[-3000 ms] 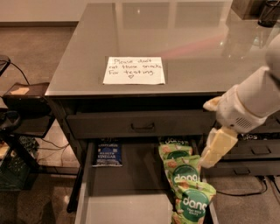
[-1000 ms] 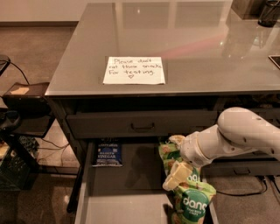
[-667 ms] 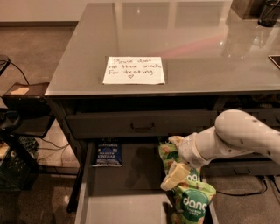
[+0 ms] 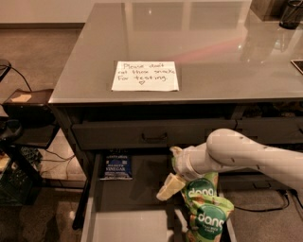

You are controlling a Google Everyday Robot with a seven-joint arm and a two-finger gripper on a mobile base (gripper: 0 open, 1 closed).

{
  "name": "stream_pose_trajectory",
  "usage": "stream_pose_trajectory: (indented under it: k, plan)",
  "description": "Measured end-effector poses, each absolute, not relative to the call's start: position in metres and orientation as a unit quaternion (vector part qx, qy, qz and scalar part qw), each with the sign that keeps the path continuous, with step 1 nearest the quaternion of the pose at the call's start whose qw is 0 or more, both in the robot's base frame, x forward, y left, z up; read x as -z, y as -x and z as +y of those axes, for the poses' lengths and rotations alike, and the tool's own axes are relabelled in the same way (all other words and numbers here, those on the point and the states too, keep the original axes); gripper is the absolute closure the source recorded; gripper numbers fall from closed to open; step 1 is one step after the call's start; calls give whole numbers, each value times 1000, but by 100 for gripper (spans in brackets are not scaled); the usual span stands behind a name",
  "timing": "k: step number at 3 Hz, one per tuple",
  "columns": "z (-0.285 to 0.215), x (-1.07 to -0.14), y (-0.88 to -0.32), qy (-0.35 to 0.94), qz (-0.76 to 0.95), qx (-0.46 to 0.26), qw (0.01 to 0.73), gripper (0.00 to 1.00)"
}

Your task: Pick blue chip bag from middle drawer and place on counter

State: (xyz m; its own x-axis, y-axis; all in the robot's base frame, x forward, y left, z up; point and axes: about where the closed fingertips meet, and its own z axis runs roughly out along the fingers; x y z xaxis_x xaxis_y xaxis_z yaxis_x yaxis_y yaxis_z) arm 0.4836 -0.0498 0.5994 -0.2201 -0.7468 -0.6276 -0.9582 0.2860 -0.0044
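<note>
The blue chip bag [image 4: 116, 165] lies flat at the back left of the open middle drawer [image 4: 125, 222], its white "VINEGAR" lettering showing. My gripper [image 4: 170, 186] hangs low over the drawer's middle, to the right of the bag and apart from it, beside the green bags. The white arm [image 4: 246, 158] reaches in from the right, under the counter's edge. The counter [image 4: 199, 42] is the glossy grey top above.
Green-and-white "dang" bags [image 4: 206, 212] lie along the drawer's right side, partly under my arm. A white handwritten note [image 4: 145, 75] lies on the counter's front. The closed top drawer front with handle [image 4: 154, 137] is above. A dark cup [image 4: 289, 14] stands at the far right corner. Cables and a crate sit on the floor left.
My arm has dropped from above the drawer's right side into the drawer and has moved the gripper left, toward the blue bag. The bags have not moved.
</note>
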Motion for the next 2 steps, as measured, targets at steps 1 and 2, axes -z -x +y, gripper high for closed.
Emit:
stream_pose_trajectory:
  k: [1,2]
  plan:
    - [-35,-583,-509,549,759,-178,301,0]
    - [-35,-583,-509,549,759,-178,301,0]
